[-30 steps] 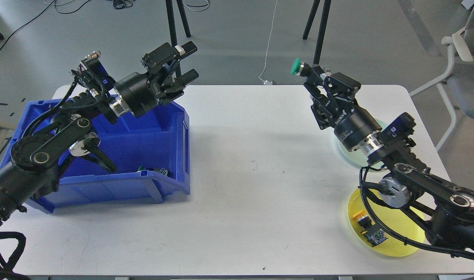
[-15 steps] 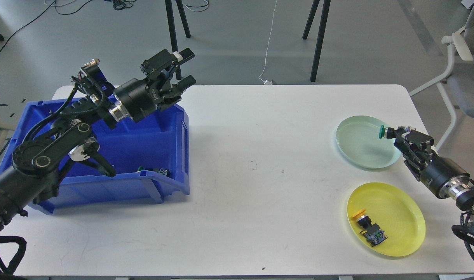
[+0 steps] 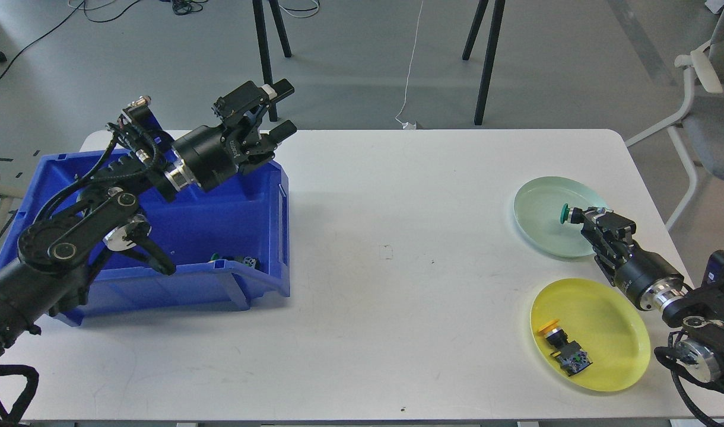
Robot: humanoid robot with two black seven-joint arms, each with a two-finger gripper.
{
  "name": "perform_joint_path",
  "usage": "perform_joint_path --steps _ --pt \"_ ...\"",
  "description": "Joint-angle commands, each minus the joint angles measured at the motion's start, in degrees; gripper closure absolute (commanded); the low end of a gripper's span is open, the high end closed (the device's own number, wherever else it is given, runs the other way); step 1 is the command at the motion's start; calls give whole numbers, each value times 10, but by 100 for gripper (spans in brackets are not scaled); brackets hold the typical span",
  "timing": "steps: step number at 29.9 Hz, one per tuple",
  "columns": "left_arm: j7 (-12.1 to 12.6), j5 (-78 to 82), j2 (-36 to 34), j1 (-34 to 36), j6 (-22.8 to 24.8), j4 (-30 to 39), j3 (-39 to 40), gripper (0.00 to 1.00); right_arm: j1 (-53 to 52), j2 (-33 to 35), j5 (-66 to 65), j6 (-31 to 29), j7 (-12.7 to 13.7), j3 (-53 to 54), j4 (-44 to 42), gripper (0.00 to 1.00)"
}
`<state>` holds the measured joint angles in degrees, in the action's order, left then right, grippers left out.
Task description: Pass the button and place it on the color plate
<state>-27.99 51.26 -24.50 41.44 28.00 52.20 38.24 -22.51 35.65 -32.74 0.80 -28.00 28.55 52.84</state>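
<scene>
A green-capped button (image 3: pixel 567 214) is held in my right gripper (image 3: pixel 581 218), which is shut on it low over the pale green plate (image 3: pixel 540 207) at the right. The yellow plate (image 3: pixel 611 320) nearer me holds a yellow-capped button (image 3: pixel 562 350). My left gripper (image 3: pixel 276 110) is open and empty, raised above the far right corner of the blue bin (image 3: pixel 261 201). More buttons (image 3: pixel 237 260) lie in the bin's front right corner.
Tripod legs (image 3: pixel 267 35) stand on the floor behind the table, and a chair (image 3: pixel 706 107) is at the far right. The white table (image 3: pixel 391 225) spreads between the bin and the plates.
My right gripper has swung down from high above the table to the green plate, carrying the green button, and shifted slightly left over the plate. The left gripper drew back a little.
</scene>
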Motion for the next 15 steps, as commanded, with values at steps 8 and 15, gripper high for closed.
perform_joint_path --steps 8,15 --pt "0 -2 -4 0 0 0 1 2 4 3 2 -3 0 22 9 8" --pt "0 -121 -18 -9 0 -31 60 2 48 55 50 -1 0 167 221 6"
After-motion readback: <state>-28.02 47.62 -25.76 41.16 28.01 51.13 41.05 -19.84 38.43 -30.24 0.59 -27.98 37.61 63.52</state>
